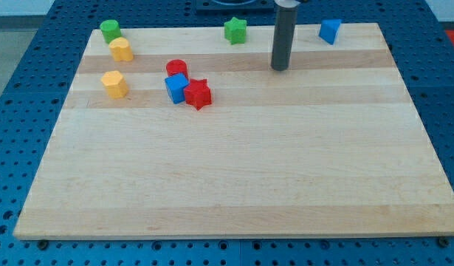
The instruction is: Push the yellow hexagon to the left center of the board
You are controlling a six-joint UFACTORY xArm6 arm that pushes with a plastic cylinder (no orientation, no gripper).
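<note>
The yellow hexagon [114, 83] sits near the left edge of the wooden board [234, 177], in its upper part. A second yellow block [121, 49], more rounded in shape, lies just above it. My tip [279, 69] rests on the board in the upper middle-right. It is far to the right of both yellow blocks and touches no block. The rod rises straight up out of the view's top.
A green block [110, 30] sits at the top left corner. A red cylinder [176, 68], a blue cube [176, 88] and a red star [198, 94] cluster between the hexagon and my tip. A green star [235, 30] and a blue block [329, 31] lie along the top edge.
</note>
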